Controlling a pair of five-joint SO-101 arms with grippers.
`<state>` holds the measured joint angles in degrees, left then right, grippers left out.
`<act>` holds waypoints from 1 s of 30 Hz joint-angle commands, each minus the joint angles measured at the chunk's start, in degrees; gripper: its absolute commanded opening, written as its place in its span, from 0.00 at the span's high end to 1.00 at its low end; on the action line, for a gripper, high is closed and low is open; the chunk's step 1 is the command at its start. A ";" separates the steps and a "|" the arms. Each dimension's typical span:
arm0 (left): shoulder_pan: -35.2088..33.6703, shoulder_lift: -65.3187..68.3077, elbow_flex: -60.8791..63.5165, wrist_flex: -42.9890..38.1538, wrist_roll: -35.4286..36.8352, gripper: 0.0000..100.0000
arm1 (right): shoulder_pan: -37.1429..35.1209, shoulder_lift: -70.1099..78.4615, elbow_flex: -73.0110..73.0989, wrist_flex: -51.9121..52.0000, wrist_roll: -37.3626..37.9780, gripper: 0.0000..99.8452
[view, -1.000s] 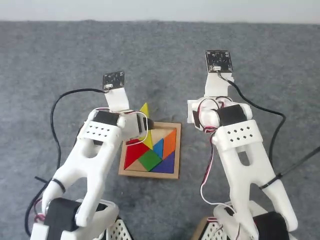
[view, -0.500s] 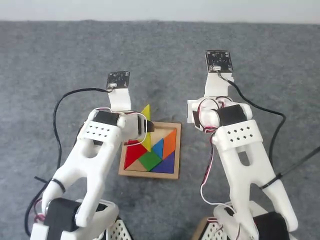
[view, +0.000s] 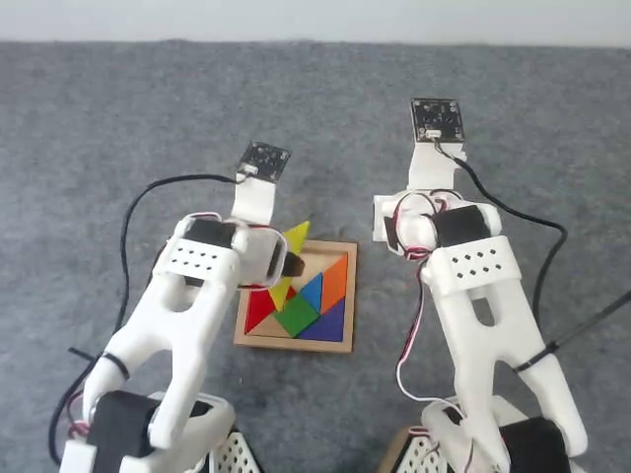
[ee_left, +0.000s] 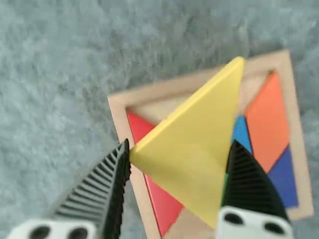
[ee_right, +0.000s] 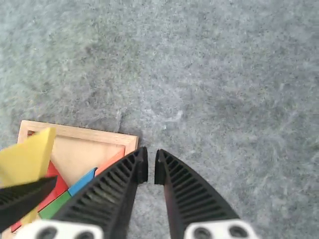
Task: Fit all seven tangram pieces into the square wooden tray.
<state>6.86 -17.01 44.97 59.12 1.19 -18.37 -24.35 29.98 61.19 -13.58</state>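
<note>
The square wooden tray (view: 296,342) lies between the two arms and holds red (view: 258,310), green (view: 296,315), light blue (view: 314,293), orange (view: 335,279) and dark blue (view: 330,323) pieces. My left gripper (ee_left: 180,149) is shut on the big yellow triangle (ee_left: 194,144), which it holds tilted above the tray's (ee_left: 199,79) far left part, where bare wood shows. From above, the yellow triangle (view: 294,236) sticks out past the tray's far edge. My right gripper (ee_right: 148,167) hovers over the carpet just beyond the tray's (ee_right: 75,130) far right corner, shut on nothing.
Grey carpet (view: 493,128) covers the whole table around the tray. Black cables (view: 133,227) hang from both arms. The right arm's white body (view: 473,286) stands close to the tray's right side.
The left wrist has turned clockwise. The yellow triangle has swung with it and now leans across the tray's far left corner. The right arm barely moved.
</note>
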 commanded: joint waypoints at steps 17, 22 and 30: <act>8.44 -2.29 -7.16 15.65 11.69 0.99 | 0.48 -2.68 -0.53 0.40 -0.62 0.95; 8.53 -2.29 -7.78 15.21 22.07 0.99 | 0.48 -2.68 -0.53 0.40 -0.62 0.95; 8.53 15.65 -19.56 18.99 34.11 0.99 | 0.48 -2.68 -0.53 0.40 -0.62 0.95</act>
<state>15.03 -12.09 35.03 74.15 32.66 -18.37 -24.35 29.98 61.19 -13.58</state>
